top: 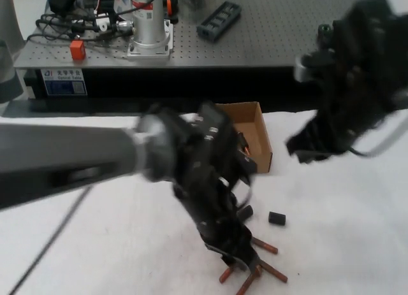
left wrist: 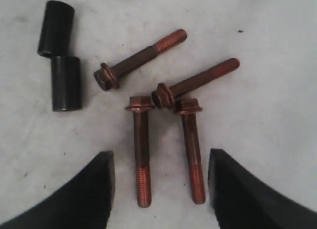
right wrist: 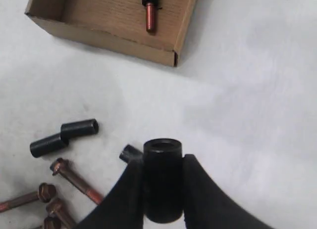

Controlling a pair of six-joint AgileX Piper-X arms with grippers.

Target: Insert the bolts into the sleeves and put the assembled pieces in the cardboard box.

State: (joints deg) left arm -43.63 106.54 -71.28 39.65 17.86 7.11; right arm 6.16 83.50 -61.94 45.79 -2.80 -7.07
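Several copper bolts [left wrist: 141,150] lie close together on the white cloth, with two black sleeves [left wrist: 66,83] end to end beside them. My left gripper [left wrist: 161,189] hovers open just above the bolts, its fingers [left wrist: 94,189] on either side of two of them; in the high view this left gripper [top: 233,260] is low over the bolts [top: 268,247]. Raised above the cloth, my right gripper [right wrist: 163,164] is shut on an upright black sleeve [right wrist: 162,194]. The cardboard box [right wrist: 99,36] holds one assembled piece [right wrist: 149,11].
One loose sleeve [top: 276,218] lies on the cloth in front of the cardboard box [top: 261,126]. Behind the cloth runs a perforated metal bench [top: 287,34] with a silver column [top: 150,21], an orange block [top: 77,49], a black tray [top: 218,20] and cables.
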